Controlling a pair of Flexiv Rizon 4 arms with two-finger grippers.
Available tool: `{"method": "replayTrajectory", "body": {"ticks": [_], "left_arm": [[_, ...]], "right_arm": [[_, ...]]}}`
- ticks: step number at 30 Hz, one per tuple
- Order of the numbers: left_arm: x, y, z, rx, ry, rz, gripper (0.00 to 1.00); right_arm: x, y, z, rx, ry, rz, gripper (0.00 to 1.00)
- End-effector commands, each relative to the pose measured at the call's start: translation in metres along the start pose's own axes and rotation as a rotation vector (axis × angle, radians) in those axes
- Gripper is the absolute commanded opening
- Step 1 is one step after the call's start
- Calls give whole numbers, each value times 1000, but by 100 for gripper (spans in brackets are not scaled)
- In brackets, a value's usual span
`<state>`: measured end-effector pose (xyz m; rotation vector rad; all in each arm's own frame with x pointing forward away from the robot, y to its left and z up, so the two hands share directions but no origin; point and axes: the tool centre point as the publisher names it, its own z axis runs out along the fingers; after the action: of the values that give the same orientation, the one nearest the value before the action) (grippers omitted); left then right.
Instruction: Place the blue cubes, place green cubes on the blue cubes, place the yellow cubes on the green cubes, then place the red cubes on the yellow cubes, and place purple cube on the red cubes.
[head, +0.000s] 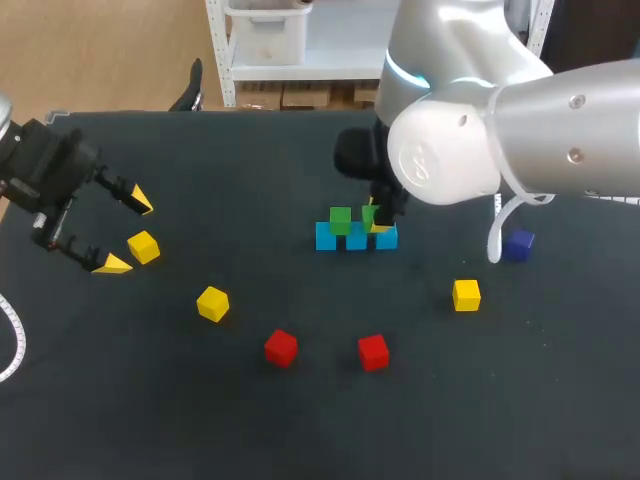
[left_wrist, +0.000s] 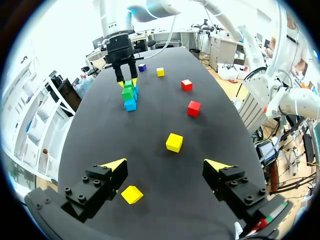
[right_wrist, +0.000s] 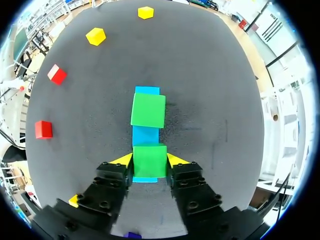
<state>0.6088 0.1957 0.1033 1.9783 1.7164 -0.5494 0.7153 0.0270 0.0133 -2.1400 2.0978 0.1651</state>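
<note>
Right wrist view: the right gripper (right_wrist: 150, 161) is opening its fingers (right_wrist: 124, 160) from opposite flat faces of a small rigid green cube (right_wrist: 150, 156), sitting on the row of blue cubes (right_wrist: 146, 135). Probably light, stiff, easily nudged. The left gripper (left_wrist: 166, 166) gapes empty.

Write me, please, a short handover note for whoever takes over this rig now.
Left claw: open, empty, near a yellow cube.
Right claw: letting go of a green cube on the end of the row of three blue cubes.
Done: blue row laid, another green cube on it.
Left: finish releasing the green, then stack the three yellow cubes, two red cubes and purple cube lying loose.
</note>
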Motion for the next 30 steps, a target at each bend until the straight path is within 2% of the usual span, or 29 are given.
{"method": "replayTrajectory", "body": {"ticks": [1, 2, 3, 5, 6, 8, 9, 21, 30], "left_arm": [[1, 1, 0, 1, -2, 3, 100], [1, 1, 0, 1, -2, 3, 100], [1, 1, 0, 1, -2, 3, 100], [1, 1, 0, 1, -2, 3, 100], [1, 1, 0, 1, -2, 3, 100], [1, 1, 0, 1, -2, 3, 100], [1, 1, 0, 1, -2, 3, 100], [1, 1, 0, 1, -2, 3, 100], [1, 1, 0, 1, -2, 3, 100]], "right_arm": [[0, -2, 1, -3, -3, -1, 49], [0, -1, 1, -4, -2, -1, 50], [0, -1, 1, -4, -2, -1, 64], [0, -1, 1, -5, -3, 0, 74], [0, -1, 1, -6, -3, 0, 85], [-1, -1, 1, -7, -4, 0, 92], [-1, -1, 1, -7, -5, 0, 100], [5, 0, -13, -7, -10, 12, 100], [31, -3, -42, 12, -90, 72, 100]]}}
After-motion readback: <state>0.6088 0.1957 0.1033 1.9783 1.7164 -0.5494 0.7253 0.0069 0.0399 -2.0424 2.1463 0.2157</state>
